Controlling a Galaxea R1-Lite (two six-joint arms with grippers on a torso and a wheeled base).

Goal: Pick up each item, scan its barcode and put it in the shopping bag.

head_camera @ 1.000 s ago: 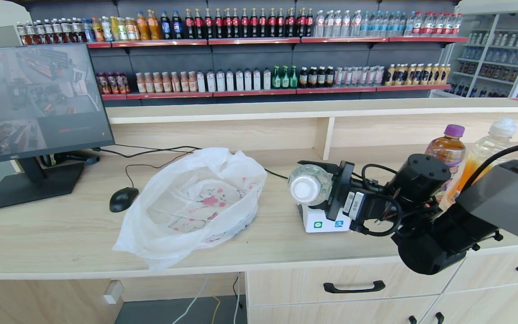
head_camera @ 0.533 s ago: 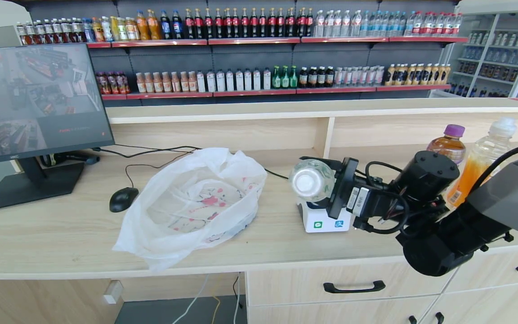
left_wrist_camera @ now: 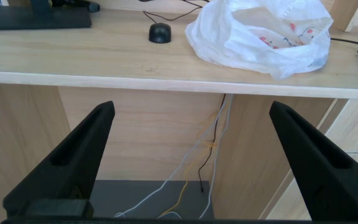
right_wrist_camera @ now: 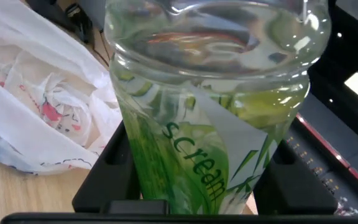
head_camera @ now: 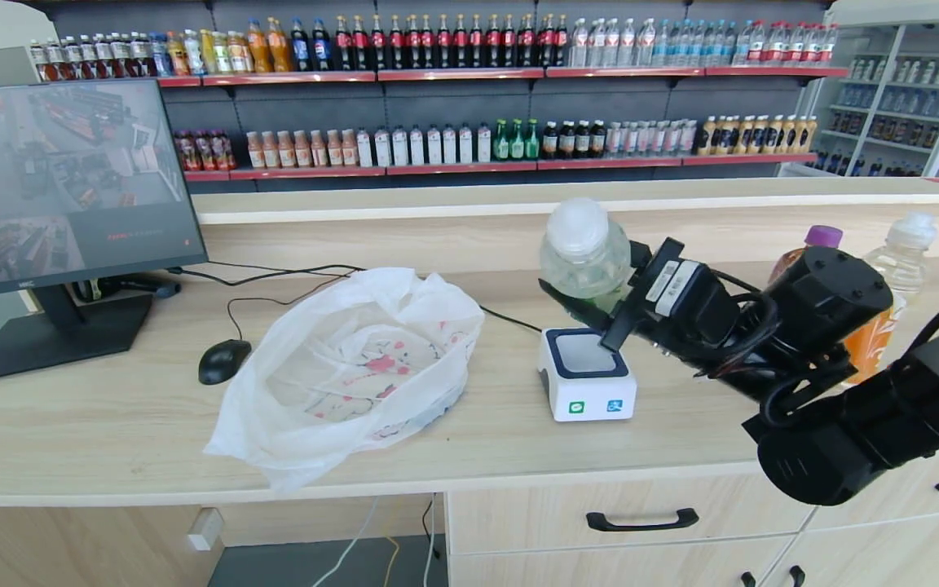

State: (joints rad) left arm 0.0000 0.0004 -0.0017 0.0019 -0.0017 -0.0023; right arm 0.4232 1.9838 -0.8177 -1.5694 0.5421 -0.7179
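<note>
Head view. Saw the right gripper [head_camera: 600, 285] pinching a clear bottle [head_camera: 584, 244] with a green label. Held up in the air at 12 o'clock from the white scanner [head_camera: 586, 383], tilted, not touching it. Saw the scanner sitting on the wooden counter [head_camera: 111, 424]. Saw the white shopping bag [head_camera: 355, 367] lying loose on the counter at 9 o'clock from the scanner, near it but apart. Saw a black mouse [head_camera: 223, 360] at 9 o'clock from the bag and a monitor [head_camera: 62, 179] at 10 o'clock. Saw two more drink bottles at 3 o'clock from the held bottle, behind the arm: one with a purple cap [head_camera: 822, 238], one with a white cap [head_camera: 905, 244]. Saw shelves [head_camera: 437, 76] full of drinks far back at 12 o'clock.

Left wrist view. Saw the left gripper [left_wrist_camera: 191, 162] spread wide with nothing between its fingers [left_wrist_camera: 73, 162], low down in front of the counter edge [left_wrist_camera: 104, 65]. Saw the bag [left_wrist_camera: 260, 31] and the mouse [left_wrist_camera: 160, 33] up on the counter, and thin cables [left_wrist_camera: 207, 149] hanging under it.

Right wrist view. Saw the bottle [right_wrist_camera: 216, 124] squeezed between the two black fingers [right_wrist_camera: 110, 168] of the right gripper [right_wrist_camera: 197, 186], one on each side of the green label. Saw the bag [right_wrist_camera: 36, 112] on the counter past the bottle.
</note>
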